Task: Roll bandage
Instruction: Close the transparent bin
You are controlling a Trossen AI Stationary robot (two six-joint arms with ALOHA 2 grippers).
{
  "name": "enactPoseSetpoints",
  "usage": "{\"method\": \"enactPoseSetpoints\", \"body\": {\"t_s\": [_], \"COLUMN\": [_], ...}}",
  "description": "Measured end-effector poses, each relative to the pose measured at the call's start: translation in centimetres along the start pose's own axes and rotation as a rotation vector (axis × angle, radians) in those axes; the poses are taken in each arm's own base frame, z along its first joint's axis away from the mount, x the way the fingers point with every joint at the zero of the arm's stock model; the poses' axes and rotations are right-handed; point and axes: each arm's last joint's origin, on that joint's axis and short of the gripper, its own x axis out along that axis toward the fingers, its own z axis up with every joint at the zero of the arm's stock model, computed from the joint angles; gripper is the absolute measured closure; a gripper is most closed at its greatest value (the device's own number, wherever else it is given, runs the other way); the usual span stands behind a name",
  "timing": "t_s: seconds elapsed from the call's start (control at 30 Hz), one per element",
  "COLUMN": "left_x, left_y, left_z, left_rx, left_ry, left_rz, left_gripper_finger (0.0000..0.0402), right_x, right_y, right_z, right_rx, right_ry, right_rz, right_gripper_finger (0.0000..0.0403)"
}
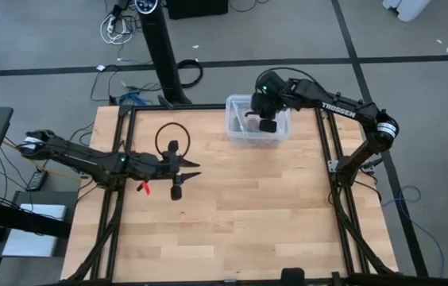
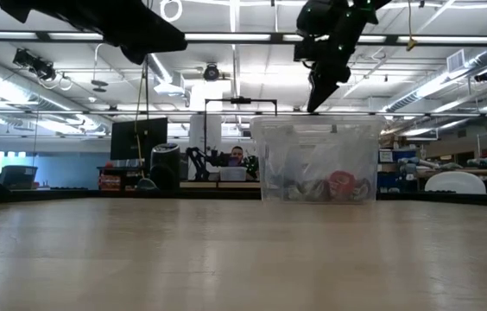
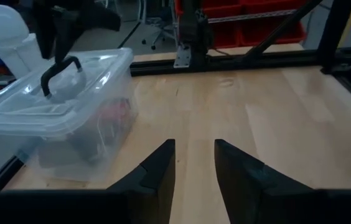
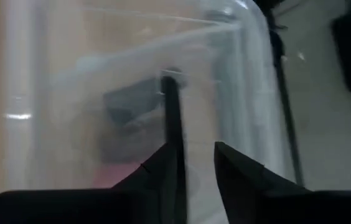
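The black bandage does not show plainly. A dark shape [image 4: 126, 109] lies inside the clear plastic box [image 1: 257, 121] at the table's far side, but I cannot tell what it is. The box is closed by a clear lid [image 3: 51, 93] with a black handle [image 3: 60, 71]. My right gripper [image 1: 266, 124] hangs over the lid, fingers pointing down and slightly apart. Its fingertips [image 2: 314, 105] stand just above the handle [image 4: 170, 106] and touch nothing that I can see. My left gripper [image 1: 197, 169] is open and empty above the table's left middle, pointing toward the right edge.
The box holds several items, among them a red round one [image 2: 340, 183]. A black cable loop [image 1: 172, 137] shows by the left gripper. Bare wooden tabletop [image 1: 248, 214] spreads over the near half. A person sits in the room behind the table [image 2: 237, 157].
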Motion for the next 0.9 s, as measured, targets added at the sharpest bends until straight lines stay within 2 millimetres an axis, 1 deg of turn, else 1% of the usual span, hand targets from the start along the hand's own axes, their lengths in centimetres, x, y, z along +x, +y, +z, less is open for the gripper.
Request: {"method": "enactPoseSetpoints", "body": {"t_s": [0.1, 0.2, 0.23, 0.33, 0.43, 0.5, 0.53, 0.57, 0.7, 0.9], "left_x": [-0.5, -1.0, -1.1, -1.4, -1.4, -1.4, -1.4, -1.4, -1.5, -1.5], "left_y": [0.3, 0.7, 0.8, 0.9, 0.9, 0.9, 0.9, 0.9, 0.9, 0.9], "left_z": [0.3, 0.3, 0.3, 0.3, 0.2, 0.2, 0.2, 0.2, 0.2, 0.2], "left_rx": [-0.003, -0.002, -0.004, -0.013, -0.01, -0.008, -0.008, -0.005, 0.004, 0.013], "left_ry": [-0.009, 0.0, 0.0, 0.01, 0.017, 0.023, 0.021, 0.02, 0.019, 0.016], "left_rz": [-0.007, 0.003, 0.004, 0.005, 0.004, 0.004, 0.004, 0.004, 0.004, 0.004], "left_gripper_finger": [0.0293, 0.0304, 0.0307, 0.0312, 0.0315, 0.0316, 0.0317, 0.0317, 0.0317, 0.0317], "right_x": [-0.4, -1.3, -1.4, -1.5, -1.5, -1.1, -0.8, -0.5, 0.9, 2.8], "right_y": [-0.3, -0.8, -0.8, -0.2, -0.1, -0.5, -0.7, -0.9, -2.2, -2.1], "right_z": [0.1, 0.4, 0.4, 0.2, 0.3, 0.0, -0.3, -0.6, -2.0, -3.8], "right_rx": [0.023, 0.066, 0.067, 0.045, 0.039, 0.048, 0.057, 0.067, 0.135, 0.176], "right_ry": [0.015, 0.006, -0.001, -0.029, -0.071, -0.087, -0.085, -0.085, -0.092, -0.09], "right_rz": [-0.07, -0.152, -0.138, 0.009, 0.082, 0.092, 0.091, 0.091, 0.075, 0.109], "right_gripper_finger": [0.0283, 0.0273, 0.0273, 0.0285, 0.0327, 0.037, 0.0386, 0.0393, 0.0396, 0.04]}}
